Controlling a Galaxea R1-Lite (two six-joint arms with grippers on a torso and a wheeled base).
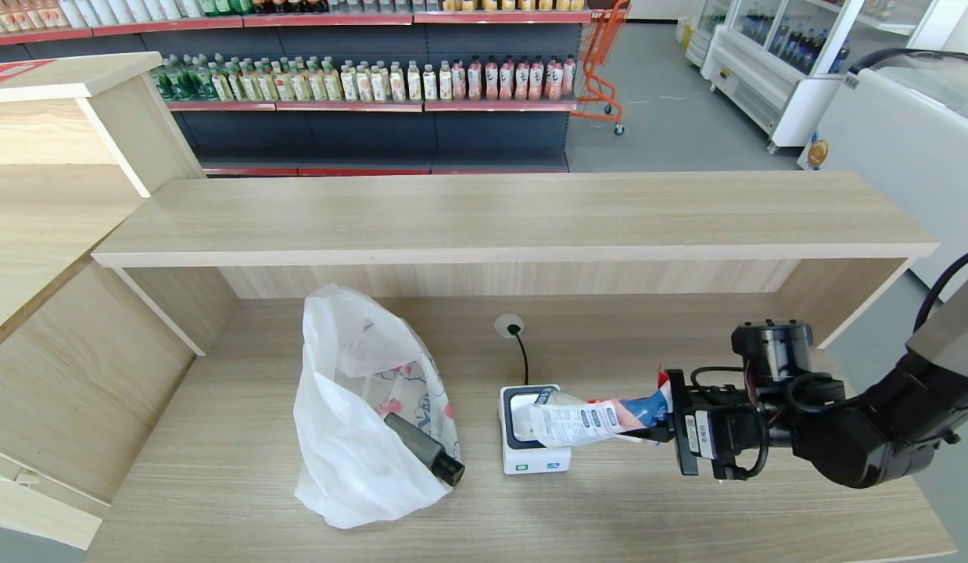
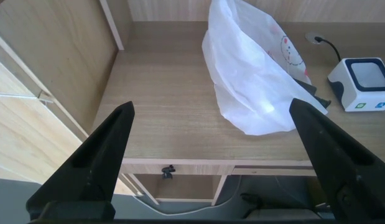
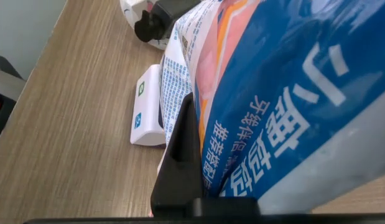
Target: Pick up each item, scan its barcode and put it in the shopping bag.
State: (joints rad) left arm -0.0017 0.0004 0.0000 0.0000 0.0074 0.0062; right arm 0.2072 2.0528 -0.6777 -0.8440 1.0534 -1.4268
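Right gripper: my right gripper [image 1: 665,418] is clamped on the blue end of a dental floss packet [image 1: 586,422] and holds it sideways above the counter [image 1: 609,500].
Dental floss packet: a blue, pink and white pouch that sticks out roughly level from my right fingertips. Its white printed end reaches over the scanner's window. I cannot tell whether it touches the glass.
Barcode scanner: the barcode scanner [image 1: 535,457] is a small white box with a dark slanted window. It stands on the counter just past and below the packet's free end.
Cable: a black cable [image 1: 523,356] runs from behind the scanner, away from my gripper, to a round grommet [image 1: 509,324] in the counter top.
Shopping bag: the shopping bag [image 1: 351,438] is thin white plastic with a red print. It stands slumped on the far side of the scanner from my right gripper, just beside the scanner, with its mouth open upward.
Dark item: a dark cylindrical item [image 1: 425,450] with a black end lies at the bag's lower edge, its end pointing toward the scanner. I cannot tell what it is.
Left gripper: my left gripper [image 2: 212,107] has its fingers [image 2: 99,155] spread wide apart and holds nothing. It hangs above the near edge of the counter, with the bag ahead of it and the scanner beyond the bag.
Counter: light wood, with a raised shelf [image 1: 515,211] along the side farthest from both grippers.
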